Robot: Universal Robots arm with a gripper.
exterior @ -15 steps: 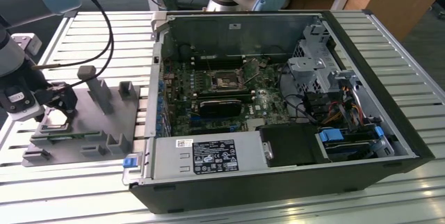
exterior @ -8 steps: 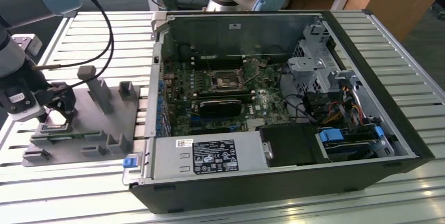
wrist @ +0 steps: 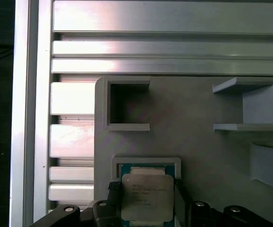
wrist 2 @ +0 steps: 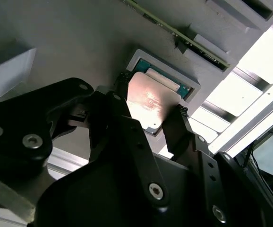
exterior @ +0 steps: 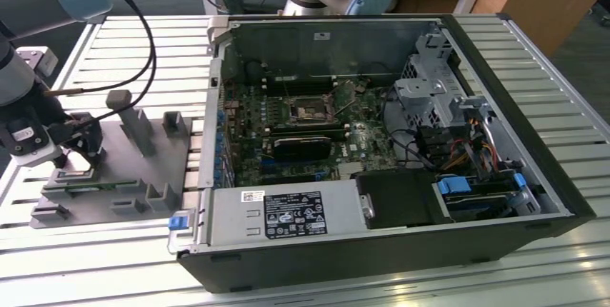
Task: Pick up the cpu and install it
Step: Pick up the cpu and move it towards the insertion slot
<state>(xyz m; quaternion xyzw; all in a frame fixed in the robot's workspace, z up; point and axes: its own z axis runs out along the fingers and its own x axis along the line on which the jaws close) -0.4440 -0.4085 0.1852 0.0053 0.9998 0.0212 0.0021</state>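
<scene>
Single arm positioned at the exterior view's left; black two-finger gripper [exterior: 68, 155] is down over the large flat grey plastic fixture with upright posts [exterior: 133, 168], which lies on the slatted aluminium table [exterior: 114, 264]. The small flat square cpu with a silvery-grey metal top [wrist: 147, 196] is at the raised-rim square pocket [wrist: 146, 161] near one edge of that fixture, seen also in the second wrist view as cpu [wrist 2: 148, 101] over pocket [wrist 2: 141, 59]. Jaws wide: in both wrist views the gripper [wrist 2: 148, 113] [wrist: 147, 191] has a black finger [wrist 2: 176, 127] [wrist: 112, 189] against each of two opposite cpu edges, so the chip is clamped between them. A green strip [wrist: 126, 169] shows inside the pocket past the cpu's edge. Cannot tell whether the cpu is seated or lifted clear of the pocket floor. The open black computer case [exterior: 401, 257] lies on its side just beside the fixture, toward the exterior view's right; the dark square motherboard socket with metal frame [exterior: 310, 112] sits inside it, well apart from the gripper and cpu. Two open-sided box holders on the fixture [wrist: 127, 104] stand near the pocket
</scene>
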